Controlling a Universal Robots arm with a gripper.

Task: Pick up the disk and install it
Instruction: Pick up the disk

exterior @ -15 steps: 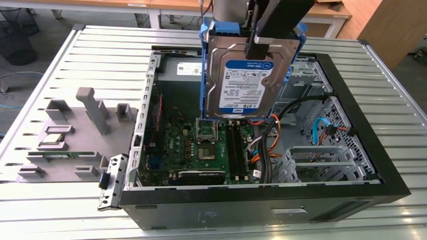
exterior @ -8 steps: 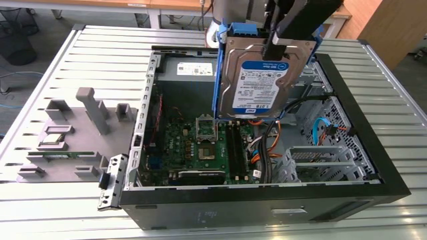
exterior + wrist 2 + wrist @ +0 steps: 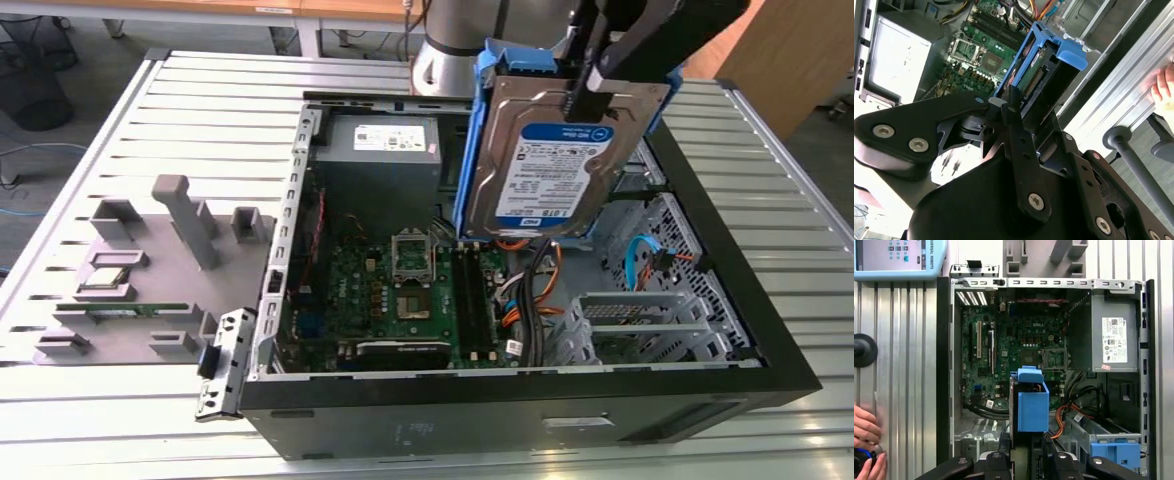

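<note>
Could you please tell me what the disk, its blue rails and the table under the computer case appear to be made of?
The disk: its casing looks like bare metal, silver-grey with a dull sheen. Its blue rails: probably moulded plastic, going by the uniform saturated colour and matte, rounded edges. The table: likely aluminium, with pale brushed slats showing soft reflections.

The silver disk [image 3: 558, 160] has a white-and-blue label [image 3: 554, 190] and blue rails [image 3: 470, 150]; the motherboard [image 3: 400, 300] is green.

claw [image 3: 594, 95] cropped at edge, disk [image 3: 554, 170] partly covered
</note>
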